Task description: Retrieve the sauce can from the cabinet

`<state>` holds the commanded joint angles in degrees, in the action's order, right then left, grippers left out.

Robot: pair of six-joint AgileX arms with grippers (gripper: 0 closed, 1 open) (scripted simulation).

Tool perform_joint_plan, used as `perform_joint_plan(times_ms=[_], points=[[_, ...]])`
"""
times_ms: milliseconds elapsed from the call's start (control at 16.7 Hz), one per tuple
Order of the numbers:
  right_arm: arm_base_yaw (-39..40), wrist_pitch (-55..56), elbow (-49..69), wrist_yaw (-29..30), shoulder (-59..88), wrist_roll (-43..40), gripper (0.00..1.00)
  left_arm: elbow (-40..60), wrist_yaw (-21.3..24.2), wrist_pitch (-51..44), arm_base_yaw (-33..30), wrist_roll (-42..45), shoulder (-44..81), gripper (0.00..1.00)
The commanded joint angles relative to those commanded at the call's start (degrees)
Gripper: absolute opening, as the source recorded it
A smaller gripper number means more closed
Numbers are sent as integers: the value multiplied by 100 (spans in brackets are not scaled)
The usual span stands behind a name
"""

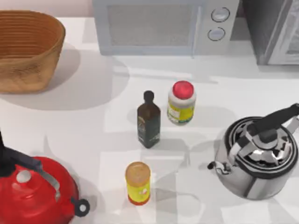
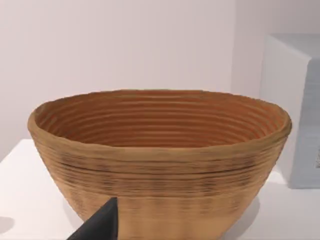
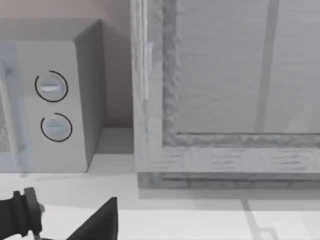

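Cabinet (image 1: 275, 32) at the back right corner of the table (image 1: 93, 126), just beside the microwave (image 1: 163, 25); dark grey side wall turned toward the microwave. From the right wrist view, seen close up with the pale framed door (image 3: 225, 75) across its front. Cannot tell whether the sauce can sits behind that door.

Right gripper (image 3: 100, 222) low in front of the cabinet, above the table, facing the door and the microwave's two round knobs (image 3: 52, 105). Cannot tell how far open, and nothing seen in its hold.

Left gripper (image 2: 100, 225) near the woven basket (image 2: 160, 155), pointed at its side wall. Cannot tell how far open here either, and nothing seen in its hold.

On the table in the top view: basket at the back left; dark bottle (image 1: 148, 120) upright near the middle, white jar with a red lid (image 1: 181, 103) just beside it toward the right; yellow can (image 1: 138, 184) upright nearer the front; red kettle (image 1: 37, 193) at the front left; steel kettle (image 1: 259, 158) with a black handle at the right.
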<state>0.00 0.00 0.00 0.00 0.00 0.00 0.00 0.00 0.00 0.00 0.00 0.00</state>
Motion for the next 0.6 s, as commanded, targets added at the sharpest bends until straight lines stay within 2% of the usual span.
perform_joint_plan(times_ms=[300,600], points=[[56,-125,368,50,364,2,100,0,0,0,0,0,0,100],[271,-628,2182,275,1918,15,100,0,0,0,0,0,0,100]])
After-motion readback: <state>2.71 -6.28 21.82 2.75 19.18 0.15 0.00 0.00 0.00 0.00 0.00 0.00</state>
